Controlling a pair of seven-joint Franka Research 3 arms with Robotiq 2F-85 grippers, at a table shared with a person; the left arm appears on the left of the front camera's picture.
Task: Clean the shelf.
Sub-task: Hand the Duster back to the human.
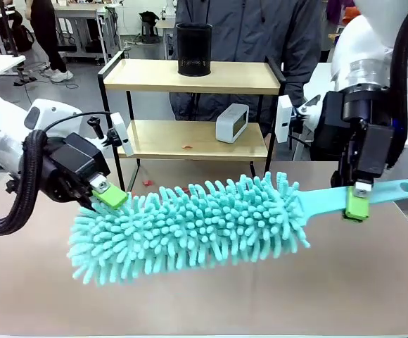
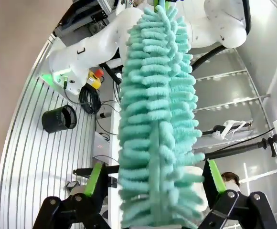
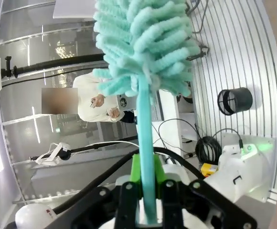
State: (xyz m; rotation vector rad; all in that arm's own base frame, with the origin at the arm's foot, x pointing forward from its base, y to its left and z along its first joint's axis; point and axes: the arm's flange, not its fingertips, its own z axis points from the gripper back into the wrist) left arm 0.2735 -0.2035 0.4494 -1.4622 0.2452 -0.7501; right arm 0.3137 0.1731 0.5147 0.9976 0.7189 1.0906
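A fluffy teal duster hangs level above the brown table, its flat handle pointing right. My right gripper is shut on that handle, and in the right wrist view the handle runs up from between the green pads. My left gripper is at the head's left end. In the left wrist view its fingers stand wide apart, open, with the fluffy head between them. The shelf stands at the table's far side, behind the duster.
A black mesh cup stands on the shelf's top board and a small white clock on the lower board. A red speck lies on that board. A person in a dark jacket stands behind the shelf.
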